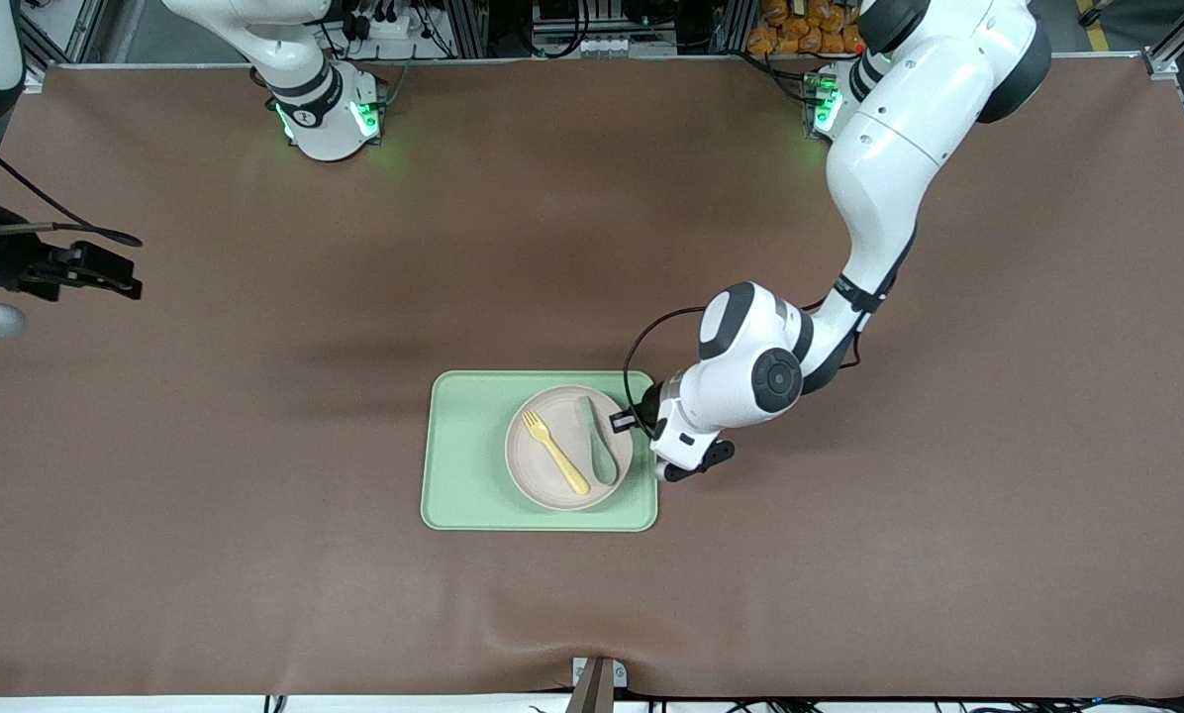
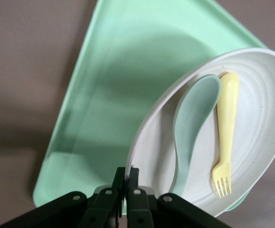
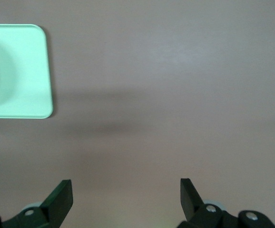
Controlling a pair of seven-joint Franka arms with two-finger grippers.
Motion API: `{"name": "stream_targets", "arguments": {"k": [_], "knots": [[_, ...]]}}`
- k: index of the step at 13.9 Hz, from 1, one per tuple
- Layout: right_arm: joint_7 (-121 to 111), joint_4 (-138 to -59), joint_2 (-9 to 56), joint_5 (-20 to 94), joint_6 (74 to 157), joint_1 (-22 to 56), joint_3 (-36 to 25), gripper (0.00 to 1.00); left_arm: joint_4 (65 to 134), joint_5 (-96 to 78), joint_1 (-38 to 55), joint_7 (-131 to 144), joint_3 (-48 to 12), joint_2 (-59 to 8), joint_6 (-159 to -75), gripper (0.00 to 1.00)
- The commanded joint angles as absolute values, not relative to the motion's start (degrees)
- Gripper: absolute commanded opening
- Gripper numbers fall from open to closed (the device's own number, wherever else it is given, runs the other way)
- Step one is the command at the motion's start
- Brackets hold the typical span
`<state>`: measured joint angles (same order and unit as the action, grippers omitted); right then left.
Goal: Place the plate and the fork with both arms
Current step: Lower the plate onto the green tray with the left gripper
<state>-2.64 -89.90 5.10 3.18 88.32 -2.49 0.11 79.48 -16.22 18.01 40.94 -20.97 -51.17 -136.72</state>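
Left pincer pinched on plate rim, hidden from front.

Pale-yellow fork, muted-green spoon, cream plate, light-green tray.

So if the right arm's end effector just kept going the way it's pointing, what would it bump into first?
Probably only the bare brown table: the open right end effector points at it, and the green tray lies off to one side.

Left gripper low, fingers together; right gripper waiting, spread.
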Motion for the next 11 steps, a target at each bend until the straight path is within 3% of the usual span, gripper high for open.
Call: {"name": "stream_targets", "arguments": {"k": [1, 6, 7, 8, 9, 11], "knots": [[-3.34, -88.77, 7.82, 5.8, 88.42, -3.87, 0.97, 1.0, 77.61, -17.31, 19.95, 43.15, -20.3, -52.82, -138.6, 0.0], [-4.22, -88.77, 10.19, 5.98, 93.5, -1.24, 1.23, 1.0, 77.61, -17.31, 20.92, 43.24, -20.13, -54.05, -140.54, 0.0], [-4.22, -88.77, 10.28, 5.45, 94.99, 0.42, 1.23, 1.0, 77.69, -17.31, 20.83, 43.5, -19.87, -54.14, -140.97, 0.12], [-3.7, -88.77, 10.72, 5.28, 96.4, 1.66, 1.23, 1.0, 77.78, -17.31, 20.74, 44.38, -19.86, -54.14, -142.19, 0.77], [-3.6, -88.77, 11.16, 5.27, 97.11, 2.28, 1.23, 1.0, 77.78, -17.05, 20.92, 44.47, -19.78, -54.05, -142.82, 1.0], [-3.52, -88.77, 12.56, 6.06, 98.34, 2.99, 1.32, 1.0, 77.87, -16.79, 20.83, 44.47, -19.78, -53.62, -142.82, 1.0]]}}
